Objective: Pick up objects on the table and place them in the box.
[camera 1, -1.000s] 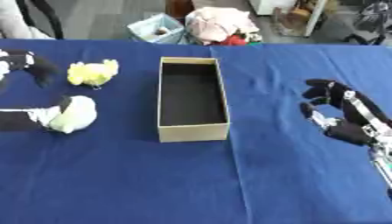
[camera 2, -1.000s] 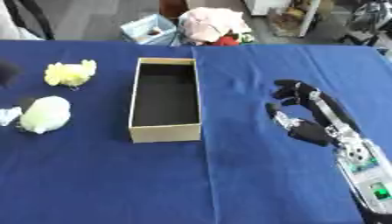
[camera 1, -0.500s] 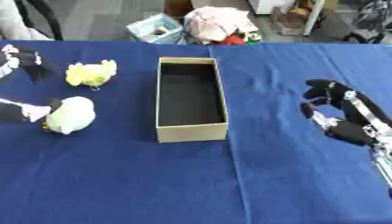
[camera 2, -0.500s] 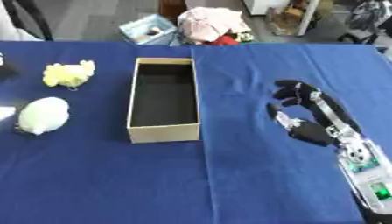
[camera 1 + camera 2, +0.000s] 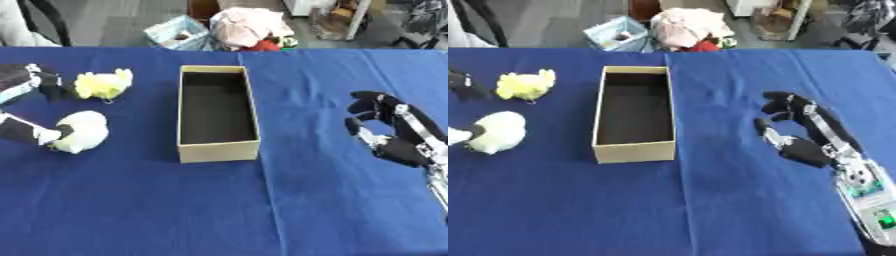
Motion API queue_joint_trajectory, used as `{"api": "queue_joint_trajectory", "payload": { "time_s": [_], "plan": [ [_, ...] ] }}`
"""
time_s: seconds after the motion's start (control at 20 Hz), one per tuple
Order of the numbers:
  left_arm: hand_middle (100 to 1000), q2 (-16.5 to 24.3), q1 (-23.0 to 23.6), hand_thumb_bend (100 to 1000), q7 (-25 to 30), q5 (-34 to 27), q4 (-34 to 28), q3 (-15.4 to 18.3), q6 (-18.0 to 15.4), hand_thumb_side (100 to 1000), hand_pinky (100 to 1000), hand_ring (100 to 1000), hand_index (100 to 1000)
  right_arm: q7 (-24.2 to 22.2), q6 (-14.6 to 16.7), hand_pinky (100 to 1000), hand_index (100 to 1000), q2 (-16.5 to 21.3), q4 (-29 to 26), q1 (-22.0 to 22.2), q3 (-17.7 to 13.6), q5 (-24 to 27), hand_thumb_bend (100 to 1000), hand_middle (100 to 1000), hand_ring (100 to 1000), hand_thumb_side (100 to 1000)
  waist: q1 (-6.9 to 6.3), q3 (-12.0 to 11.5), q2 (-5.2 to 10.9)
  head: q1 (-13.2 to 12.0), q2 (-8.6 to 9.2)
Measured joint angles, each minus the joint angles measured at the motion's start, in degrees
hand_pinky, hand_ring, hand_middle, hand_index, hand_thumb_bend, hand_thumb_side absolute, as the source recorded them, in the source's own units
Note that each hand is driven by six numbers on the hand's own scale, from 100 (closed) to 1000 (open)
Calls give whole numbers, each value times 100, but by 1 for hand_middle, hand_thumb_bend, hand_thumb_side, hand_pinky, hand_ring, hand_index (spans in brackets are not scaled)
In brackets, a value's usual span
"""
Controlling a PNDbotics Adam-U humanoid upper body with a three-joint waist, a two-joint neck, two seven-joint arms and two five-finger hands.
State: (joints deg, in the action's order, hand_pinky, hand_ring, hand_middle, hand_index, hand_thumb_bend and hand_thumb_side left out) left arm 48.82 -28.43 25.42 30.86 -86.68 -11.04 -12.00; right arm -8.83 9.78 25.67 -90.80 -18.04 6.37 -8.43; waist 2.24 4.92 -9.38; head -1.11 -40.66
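An open cardboard box (image 5: 218, 146) with a dark inside stands upright in the middle of the blue table (image 5: 262, 210); nothing shows in it. Left of it lie a fluffy yellow toy (image 5: 103, 84) and, nearer me, a white plush toy (image 5: 83, 131). My left hand (image 5: 39, 84) comes in from the left edge, spread open between the two toys. Its upper fingers reach close to the yellow toy. Its thumb (image 5: 28, 133) touches the white toy's left side. My right hand (image 5: 802, 145) hovers open on the right, fingers loosely bent, holding nothing.
Beyond the table's far edge on the floor sit a light blue basket (image 5: 178, 33) and a pile of pink cloth with toys (image 5: 252, 25). Blue cloth stretches in front of the box and between the box and my right hand.
My left hand's upper fingers have shifted slightly right, toward the yellow toy. The toys, the box and the right hand have stayed where they were.
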Motion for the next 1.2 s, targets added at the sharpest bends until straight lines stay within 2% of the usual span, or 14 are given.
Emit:
{"api": "queue_joint_trajectory", "payload": {
  "time_s": [0.45, 0.9, 1.2],
  "plan": [
    [623, -148, -275, 490, 426, 331, 604, -151, -210, 100, 716, 614, 771, -2, 1, 731, 868, 0, 0, 3, 1, 0, 264, 663, 770, 507, 0, 8, 1, 0, -2],
    [628, -320, -350, 490, 316, 855, 956, -218, -179, 100, 717, 619, 769, -2, 1, 732, 868, 0, 0, 18, 2, 0, 256, 663, 770, 511, 21, 13, 2, 0, -2],
    [564, -410, -386, 454, 145, 1073, 1103, -222, -149, 100, 679, 560, 724, -2, 1, 731, 868, 0, 0, 19, 2, 0, 254, 663, 770, 513, 29, 22, 3, 1, -2]
  ]
}}
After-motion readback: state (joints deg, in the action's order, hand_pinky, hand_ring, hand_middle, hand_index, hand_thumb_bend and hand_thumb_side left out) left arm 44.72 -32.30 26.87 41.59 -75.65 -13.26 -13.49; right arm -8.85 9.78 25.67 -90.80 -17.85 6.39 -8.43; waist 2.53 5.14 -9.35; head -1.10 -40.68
